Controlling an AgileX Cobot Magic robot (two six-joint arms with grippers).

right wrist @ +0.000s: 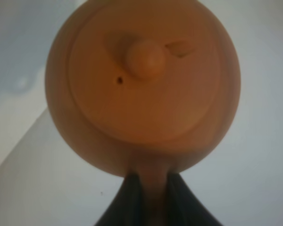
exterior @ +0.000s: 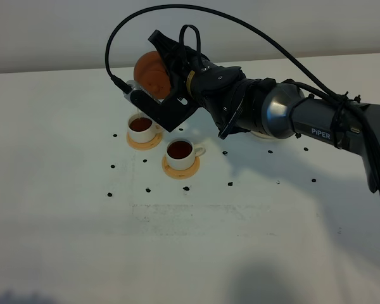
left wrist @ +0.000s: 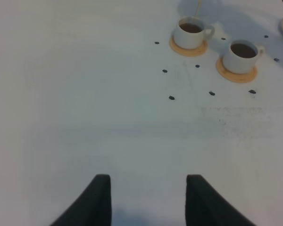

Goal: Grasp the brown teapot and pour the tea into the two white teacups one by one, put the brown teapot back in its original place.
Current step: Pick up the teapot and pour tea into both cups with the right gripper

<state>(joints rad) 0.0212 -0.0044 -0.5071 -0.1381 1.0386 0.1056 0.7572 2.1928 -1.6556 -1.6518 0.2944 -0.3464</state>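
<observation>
Right pincer [right wrist: 148,181] clamped on brown teapot [exterior: 153,71] handle, tilted over far teacup [exterior: 141,126]; keep stream centred, stop before overflow.

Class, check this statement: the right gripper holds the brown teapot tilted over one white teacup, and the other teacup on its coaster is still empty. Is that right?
Not quite. The other teacup already holds dark tea, as the exterior high view and the left wrist view show. The rest stands: the right gripper holds the brown teapot tilted over the teacup farther from the arm's base, and each cup sits on a coaster.
</observation>
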